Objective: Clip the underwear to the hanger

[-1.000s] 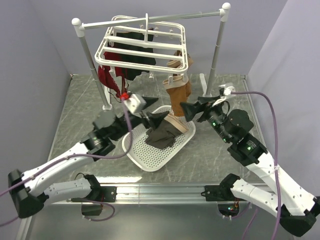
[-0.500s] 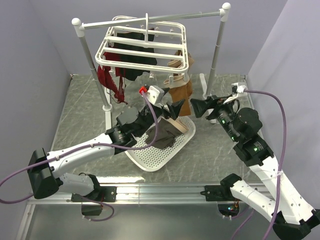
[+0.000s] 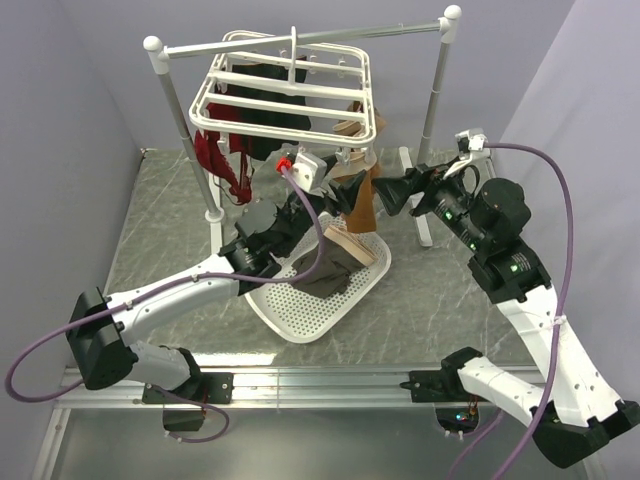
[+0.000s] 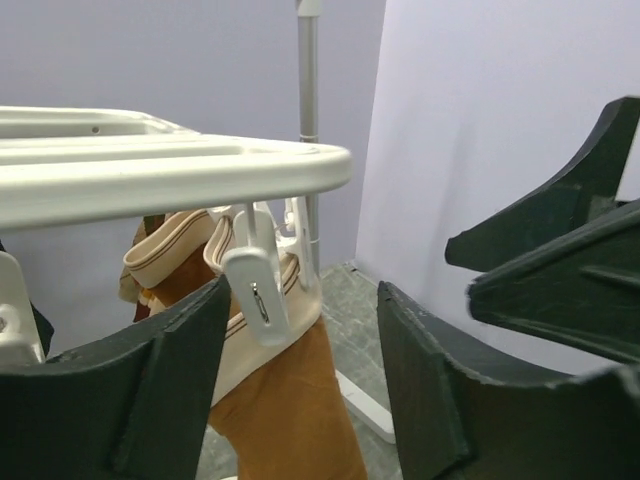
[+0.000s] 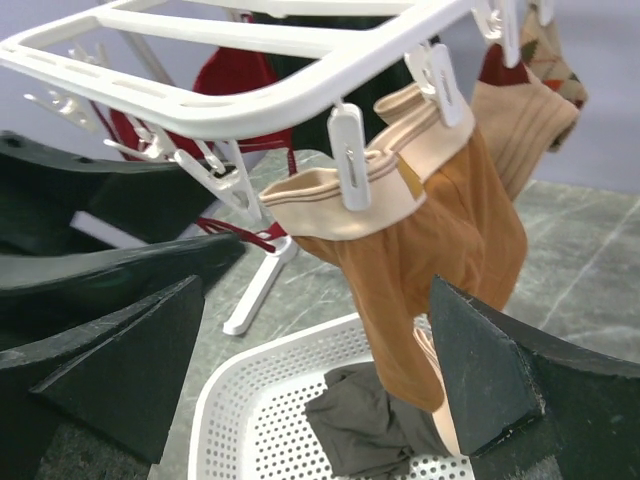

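Observation:
The underwear, dark grey-brown with a pale waistband, lies crumpled in the white basket; it also shows in the right wrist view. The hanger hangs from the rail above. My left gripper is open and empty, raised under the hanger's front right corner. In the left wrist view, a dangling white clip hangs just beyond my open left gripper. My right gripper is open and empty, facing the left one from the right. It looks at the hanger frame and its clips.
An orange-brown garment is clipped at the hanger's front right, between the two grippers. Red and dark garments hang at the left and back. The white perforated basket sits below. The grey rail's white posts stand on both sides.
My left gripper has risen from over the basket to the hanger's front right corner, empty. My right gripper has lifted and moved back a little. The underwear has stayed in the basket.

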`<state>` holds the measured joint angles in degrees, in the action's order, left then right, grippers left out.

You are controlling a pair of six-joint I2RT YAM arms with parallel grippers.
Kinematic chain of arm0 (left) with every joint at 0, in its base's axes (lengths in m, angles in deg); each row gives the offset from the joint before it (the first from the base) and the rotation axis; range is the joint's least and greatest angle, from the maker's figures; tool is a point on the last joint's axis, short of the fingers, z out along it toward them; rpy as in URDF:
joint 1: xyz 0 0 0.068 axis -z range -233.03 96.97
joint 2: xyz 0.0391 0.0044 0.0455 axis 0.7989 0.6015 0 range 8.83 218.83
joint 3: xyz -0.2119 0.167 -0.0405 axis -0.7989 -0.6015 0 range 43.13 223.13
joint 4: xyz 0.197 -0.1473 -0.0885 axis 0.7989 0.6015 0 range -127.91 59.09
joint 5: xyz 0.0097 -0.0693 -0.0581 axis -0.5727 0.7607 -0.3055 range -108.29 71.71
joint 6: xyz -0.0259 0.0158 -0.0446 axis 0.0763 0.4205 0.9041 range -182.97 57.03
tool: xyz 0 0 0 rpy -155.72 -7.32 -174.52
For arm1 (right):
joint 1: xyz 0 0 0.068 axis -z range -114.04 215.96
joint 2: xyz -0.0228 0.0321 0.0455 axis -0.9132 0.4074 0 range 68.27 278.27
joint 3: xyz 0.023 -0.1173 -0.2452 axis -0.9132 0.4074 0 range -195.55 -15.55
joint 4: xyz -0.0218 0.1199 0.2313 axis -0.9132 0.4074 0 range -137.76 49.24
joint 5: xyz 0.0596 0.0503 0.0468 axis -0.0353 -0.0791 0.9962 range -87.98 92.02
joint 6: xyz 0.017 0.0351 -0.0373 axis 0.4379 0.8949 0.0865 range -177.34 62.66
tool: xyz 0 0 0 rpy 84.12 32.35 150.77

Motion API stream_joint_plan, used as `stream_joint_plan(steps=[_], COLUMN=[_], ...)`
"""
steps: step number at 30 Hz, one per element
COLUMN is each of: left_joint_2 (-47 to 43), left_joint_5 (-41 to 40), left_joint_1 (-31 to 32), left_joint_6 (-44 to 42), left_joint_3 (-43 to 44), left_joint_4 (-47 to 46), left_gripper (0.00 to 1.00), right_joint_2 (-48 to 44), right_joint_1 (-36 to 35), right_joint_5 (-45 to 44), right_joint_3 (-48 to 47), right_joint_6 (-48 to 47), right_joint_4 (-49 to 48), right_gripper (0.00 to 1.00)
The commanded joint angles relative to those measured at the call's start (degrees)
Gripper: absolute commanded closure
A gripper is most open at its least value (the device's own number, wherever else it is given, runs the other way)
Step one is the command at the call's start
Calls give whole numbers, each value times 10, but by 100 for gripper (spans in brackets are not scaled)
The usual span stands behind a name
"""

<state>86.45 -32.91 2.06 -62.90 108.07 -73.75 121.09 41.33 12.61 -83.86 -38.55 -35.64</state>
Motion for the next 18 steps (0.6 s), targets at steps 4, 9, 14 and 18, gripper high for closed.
stream_joint_plan(steps=[4, 9, 14, 18], left_joint_2=[10, 6, 7, 4], left_joint_5=[30, 32, 40, 45], left_joint_1=[-13, -14, -19, -20], left_joint_6=[19, 12, 12, 10], left_joint_3=[32, 21, 25, 26], left_joint_4=[-13, -16, -18, -15], left_gripper=[43, 47, 58, 67], right_joint_2=[11, 26, 43, 50], right_joint_1=[13, 16, 17, 18], right_joint_5=[89, 129, 137, 147], right_joint_3=[-29, -38, -48, -44], right_joint_6=[-8, -7, 12, 41], right_joint_4=[-33, -53, -80, -120], right_gripper=[0, 1, 2, 4])
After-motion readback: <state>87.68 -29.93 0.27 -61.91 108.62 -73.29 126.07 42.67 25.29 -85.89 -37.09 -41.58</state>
